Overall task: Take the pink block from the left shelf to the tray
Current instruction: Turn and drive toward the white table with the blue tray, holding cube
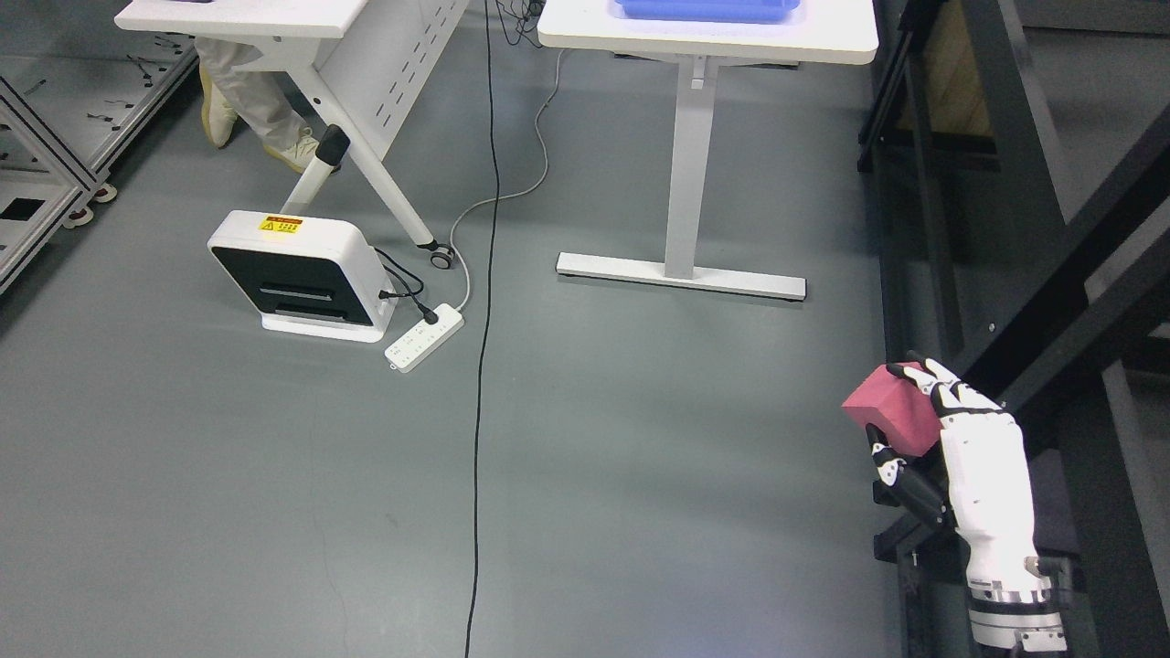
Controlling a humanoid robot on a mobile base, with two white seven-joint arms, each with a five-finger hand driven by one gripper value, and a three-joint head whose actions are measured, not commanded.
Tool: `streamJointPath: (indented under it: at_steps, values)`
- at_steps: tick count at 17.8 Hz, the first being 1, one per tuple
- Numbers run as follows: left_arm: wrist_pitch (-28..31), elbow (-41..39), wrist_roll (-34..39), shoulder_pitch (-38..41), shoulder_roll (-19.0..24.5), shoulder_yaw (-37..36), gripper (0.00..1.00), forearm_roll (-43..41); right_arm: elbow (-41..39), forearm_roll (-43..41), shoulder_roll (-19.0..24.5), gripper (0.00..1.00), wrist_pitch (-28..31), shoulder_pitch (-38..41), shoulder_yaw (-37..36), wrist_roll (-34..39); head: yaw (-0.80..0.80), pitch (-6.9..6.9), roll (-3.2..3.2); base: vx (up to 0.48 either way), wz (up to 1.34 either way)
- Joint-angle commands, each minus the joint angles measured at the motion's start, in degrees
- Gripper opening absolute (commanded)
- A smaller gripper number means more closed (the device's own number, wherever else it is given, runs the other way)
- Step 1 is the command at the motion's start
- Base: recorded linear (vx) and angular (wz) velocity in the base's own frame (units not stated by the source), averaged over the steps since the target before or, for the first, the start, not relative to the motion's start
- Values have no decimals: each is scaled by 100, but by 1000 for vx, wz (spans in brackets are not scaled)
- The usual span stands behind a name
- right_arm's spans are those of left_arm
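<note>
My right hand [905, 411] rises from the lower right corner and is shut on the pink block [891, 409], held in the air beside the dark shelf frame [1033, 302]. Its fingers wrap over the block's top and its thumb presses from below. The blue tray [708, 9] sits on the white table [704, 37] at the top of the picture, far ahead of the hand. My left hand does not show.
A white box-shaped device [297, 274] and a white power strip [425, 338] lie on the grey floor at left. A black cable [482, 366] runs down the floor's middle. A second white table [274, 18] stands top left, with a person's legs [242, 100] behind it.
</note>
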Motion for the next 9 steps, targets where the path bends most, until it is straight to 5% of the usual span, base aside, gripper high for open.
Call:
streamJointPath:
  at_steps: [1, 9]
  values:
    - [0, -100, -1, 1, 100, 0, 100, 44, 5, 0, 13, 3, 15, -38, -3, -5, 0, 0, 0, 58, 173]
    - [0, -100, -1, -8, 100, 0, 100, 44, 5, 0, 48, 3, 24, -47, -2, 12, 0, 0, 0, 132, 252]
